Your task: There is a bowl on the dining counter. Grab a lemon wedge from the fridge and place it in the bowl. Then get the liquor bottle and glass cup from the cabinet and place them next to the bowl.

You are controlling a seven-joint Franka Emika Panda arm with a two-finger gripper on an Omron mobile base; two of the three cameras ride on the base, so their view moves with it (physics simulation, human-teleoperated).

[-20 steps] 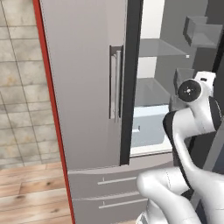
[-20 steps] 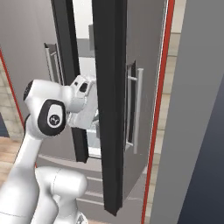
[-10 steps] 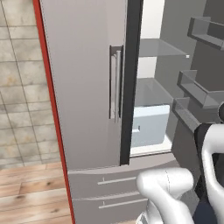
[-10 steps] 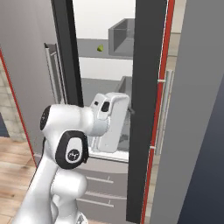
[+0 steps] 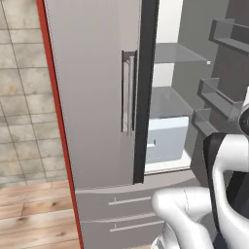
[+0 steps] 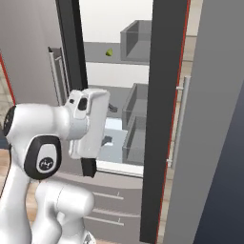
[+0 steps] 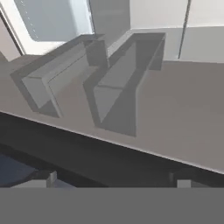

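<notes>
Fridge (image 5: 97, 112) right door stands open; the lemon wedge (image 6: 109, 53) sits on an upper glass shelf (image 5: 177, 52), well above the hand. Gripper (image 7: 114, 179) is released, jaws spread wide, nothing between them (fingertips barely visible at the hand view's lower edge). It faces the door bins (image 7: 116, 83) on the inner door panel.

Risk: the hand could clip the bins or the shelf edge when rising towards the wedge, since the opening looks narrow.

Surfaces: see-through grey boxy bins, brushed silver doors, pale translucent crisper drawer (image 5: 168, 138), wedge small and yellow-green.
</notes>
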